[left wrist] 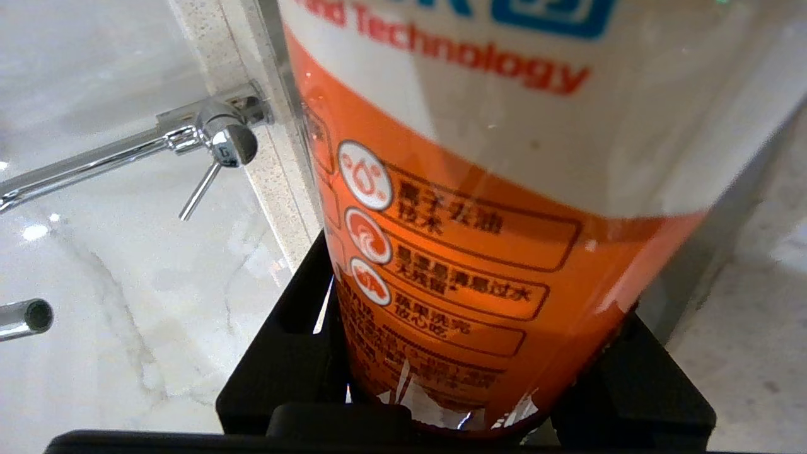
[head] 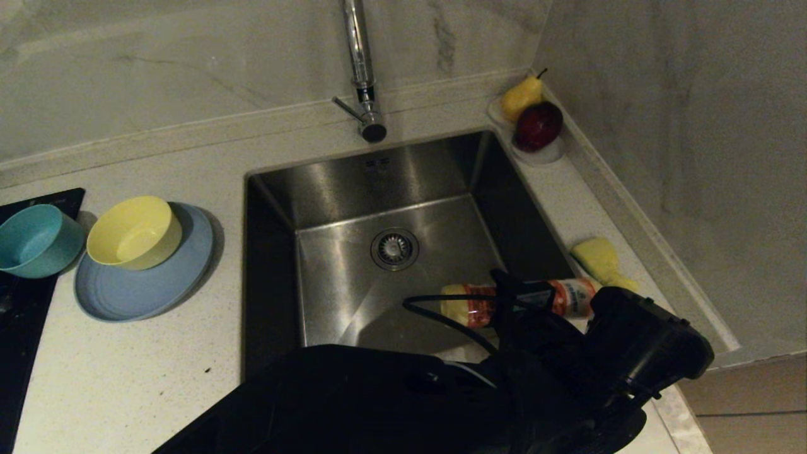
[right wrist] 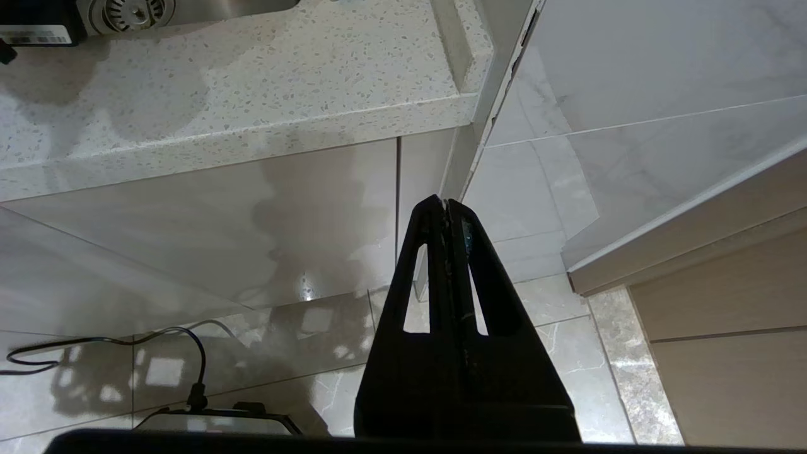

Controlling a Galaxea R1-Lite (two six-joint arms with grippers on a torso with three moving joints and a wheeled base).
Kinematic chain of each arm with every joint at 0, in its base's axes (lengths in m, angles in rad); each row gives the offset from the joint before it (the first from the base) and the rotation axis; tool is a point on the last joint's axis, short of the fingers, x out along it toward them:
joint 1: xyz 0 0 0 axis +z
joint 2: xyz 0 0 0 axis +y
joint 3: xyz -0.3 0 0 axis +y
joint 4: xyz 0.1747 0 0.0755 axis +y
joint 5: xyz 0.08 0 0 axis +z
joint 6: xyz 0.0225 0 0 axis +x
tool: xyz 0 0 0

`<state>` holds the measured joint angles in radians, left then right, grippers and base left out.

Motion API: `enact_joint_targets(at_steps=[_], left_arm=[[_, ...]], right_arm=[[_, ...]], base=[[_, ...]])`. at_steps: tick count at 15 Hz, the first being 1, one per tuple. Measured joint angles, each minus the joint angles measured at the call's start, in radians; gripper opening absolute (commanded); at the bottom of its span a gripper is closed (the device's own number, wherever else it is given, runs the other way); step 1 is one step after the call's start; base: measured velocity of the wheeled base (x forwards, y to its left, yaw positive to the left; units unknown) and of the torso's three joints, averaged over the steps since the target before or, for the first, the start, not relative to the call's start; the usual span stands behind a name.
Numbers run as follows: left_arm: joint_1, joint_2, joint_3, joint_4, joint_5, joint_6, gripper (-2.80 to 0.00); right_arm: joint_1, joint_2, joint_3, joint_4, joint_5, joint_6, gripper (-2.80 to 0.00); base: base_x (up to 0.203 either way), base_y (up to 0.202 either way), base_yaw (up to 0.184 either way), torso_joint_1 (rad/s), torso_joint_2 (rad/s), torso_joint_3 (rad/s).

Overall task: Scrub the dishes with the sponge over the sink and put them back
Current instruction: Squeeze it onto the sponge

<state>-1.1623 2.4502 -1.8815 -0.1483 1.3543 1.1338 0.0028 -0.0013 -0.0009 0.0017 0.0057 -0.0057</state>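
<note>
My left gripper reaches across the front right corner of the sink and is shut on an orange-and-white detergent bottle, which lies nearly level over the basin. In the left wrist view the bottle fills the space between the black fingers of that gripper. The yellow sponge lies on the counter right of the sink, beyond the bottle. On the left counter a pale yellow bowl sits on the light-blue plate, with the teal bowl beside them. My right gripper hangs shut beyond the counter edge.
The chrome tap stands behind the sink, and the drain strainer sits mid-basin. A small white dish with a pear and a red apple fills the back right corner. A black cooktop borders the far left; a wall runs along the right.
</note>
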Motion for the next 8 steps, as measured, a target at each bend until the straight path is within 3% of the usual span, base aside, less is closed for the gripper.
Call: enact_joint_targets(at_steps=[8], left_arm=[[0.001, 0.013, -0.001, -0.022, 0.001, 0.031, -2.80]], right_arm=[[0.000, 0.000, 0.000, 0.000, 0.000, 0.000, -2.80]], base=[[0.000, 0.000, 0.000, 0.000, 0.00, 0.000]])
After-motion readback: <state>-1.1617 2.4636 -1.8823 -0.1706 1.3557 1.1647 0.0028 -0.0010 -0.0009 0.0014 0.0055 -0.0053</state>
